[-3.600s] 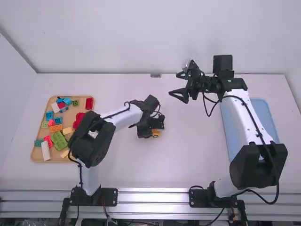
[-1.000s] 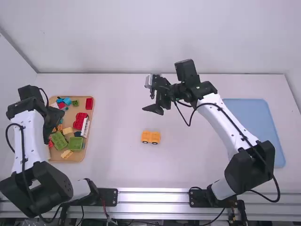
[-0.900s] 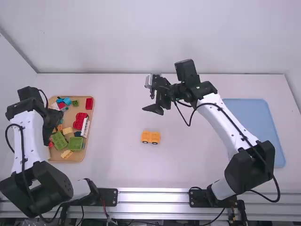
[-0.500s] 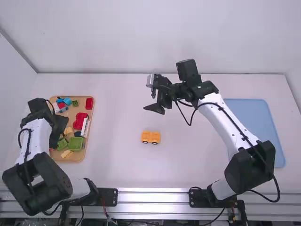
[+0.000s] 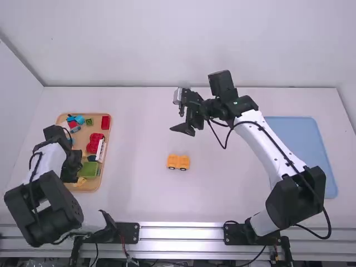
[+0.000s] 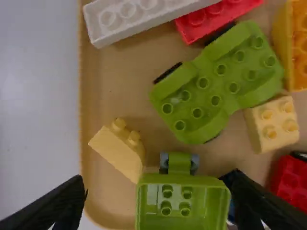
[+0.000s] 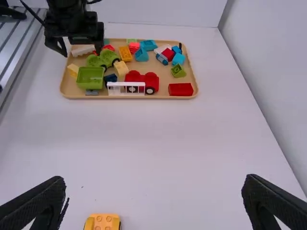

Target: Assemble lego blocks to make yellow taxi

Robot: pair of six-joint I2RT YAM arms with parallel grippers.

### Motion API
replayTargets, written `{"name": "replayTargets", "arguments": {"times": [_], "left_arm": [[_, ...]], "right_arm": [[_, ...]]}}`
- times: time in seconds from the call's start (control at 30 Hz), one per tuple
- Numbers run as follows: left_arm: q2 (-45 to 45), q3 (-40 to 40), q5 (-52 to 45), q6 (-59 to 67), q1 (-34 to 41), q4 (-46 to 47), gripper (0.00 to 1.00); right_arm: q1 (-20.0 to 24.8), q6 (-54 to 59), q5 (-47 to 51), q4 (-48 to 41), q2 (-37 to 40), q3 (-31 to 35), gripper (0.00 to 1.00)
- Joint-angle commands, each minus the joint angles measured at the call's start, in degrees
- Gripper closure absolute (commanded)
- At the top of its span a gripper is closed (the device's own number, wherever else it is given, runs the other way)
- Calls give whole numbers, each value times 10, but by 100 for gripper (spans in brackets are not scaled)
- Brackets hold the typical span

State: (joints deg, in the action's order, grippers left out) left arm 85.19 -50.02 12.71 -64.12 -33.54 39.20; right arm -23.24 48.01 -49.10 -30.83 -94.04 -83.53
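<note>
The taxi (image 5: 178, 162), an orange-yellow car with dark wheels and studs on top, sat on the table (image 5: 222, 194) between the two trays, and neither of my grippers touched it. I had the left gripper (image 5: 71, 169) low over the wooden tray (image 5: 83, 133), its jaws well apart and nothing clamped in them. On my left wrist feed, the green bin (image 6: 201, 179) lay between and beneath those jaws, with a pale yellow block (image 6: 120, 148) near it and the green car (image 6: 216, 81) just beyond. A second pale yellow block (image 6: 273, 124) sat beside that car, near the orange block (image 6: 295, 45). My right gripper (image 5: 182, 119) hung above the table, farther from the bases than the taxi, with its jaws wide apart and empty. On my right wrist feed I also saw the red car (image 7: 144, 81) in the wooden tray, with the white fence (image 7: 125, 88) right by it, and the red block (image 7: 181, 89) near a corner. The blue tray (image 5: 303, 150) lay at the table's right side, partly behind my right arm.
</note>
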Motion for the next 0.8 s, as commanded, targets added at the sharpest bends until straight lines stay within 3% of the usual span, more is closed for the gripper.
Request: {"name": "replayTargets", "arguments": {"times": [0.0,0.1,0.13,0.37,0.47,0.6,0.77], "left_arm": [[19,8,13,-56,-3,-10,17],[34,5,-13,-56,-11,-24,19],[43,2,-33,-59,-23,-24,32],[54,23,-108,-136,-83,-37,26],[54,47,-139,-135,-94,-86,29],[54,76,-159,-163,-95,-128,41],[54,87,-164,-186,-91,-127,39]], "right_arm": [[0,16,-3,-8,10,-16,2],[3,16,-3,-14,10,-16,2],[5,16,-3,-14,10,-16,2],[12,16,-5,-14,10,-16,2],[9,16,-5,-14,10,-16,2],[2,16,-3,-14,10,-16,2],[3,16,-3,-12,10,-16,2]]}}
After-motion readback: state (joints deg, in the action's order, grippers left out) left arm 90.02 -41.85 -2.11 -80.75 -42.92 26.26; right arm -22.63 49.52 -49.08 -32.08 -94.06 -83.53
